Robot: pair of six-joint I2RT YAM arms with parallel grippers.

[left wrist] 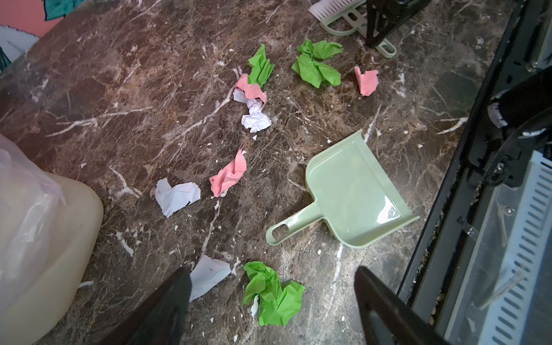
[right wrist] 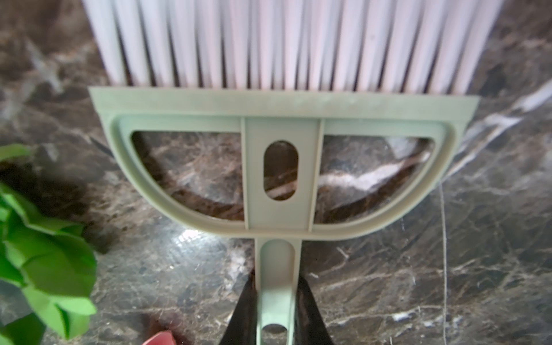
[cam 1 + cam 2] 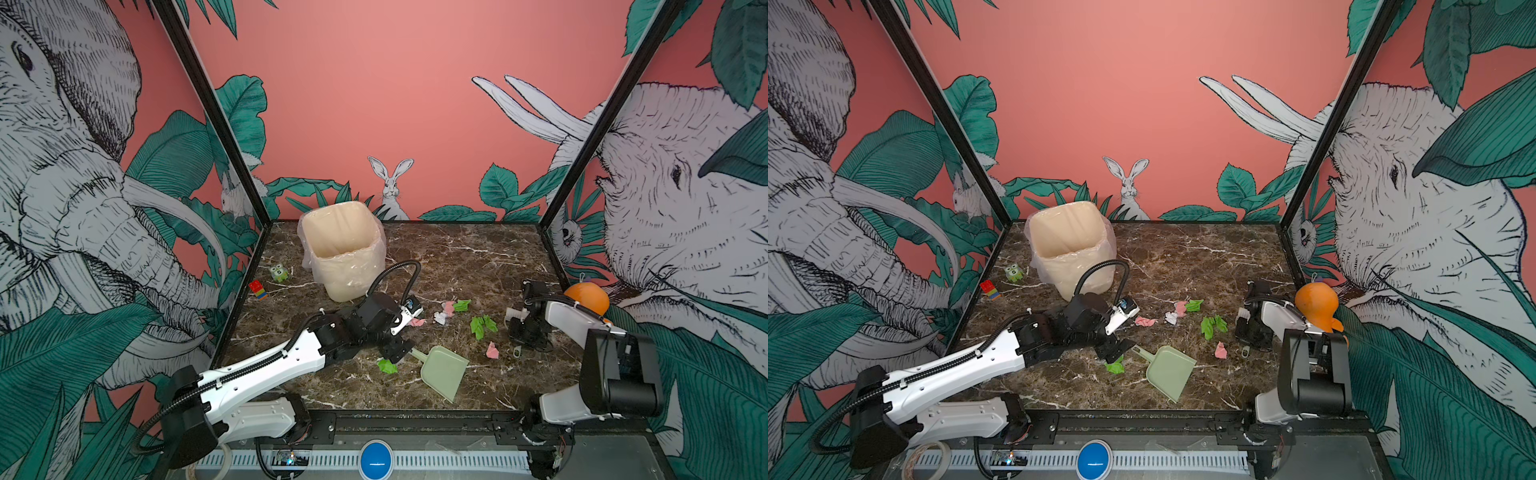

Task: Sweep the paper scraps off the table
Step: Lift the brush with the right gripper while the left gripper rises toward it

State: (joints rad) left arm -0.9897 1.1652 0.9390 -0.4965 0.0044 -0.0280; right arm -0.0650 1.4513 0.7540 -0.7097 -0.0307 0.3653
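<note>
Right fingers [image 2: 310,313] pinch the brush [image 2: 280,125] handle; paper scraps [image 1: 316,71] lie between it and the dustpan [image 1: 352,191], near the spread left fingers [image 1: 167,304].

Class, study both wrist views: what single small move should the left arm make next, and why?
Probably lower the open left gripper onto the dustpan handle and close. The right gripper pinches the brush, the dustpan lies ungripped, and paper scraps litter the table.

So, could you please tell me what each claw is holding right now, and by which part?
The right claw grips the brush by its handle; the left claw is open and holds nothing.
</note>
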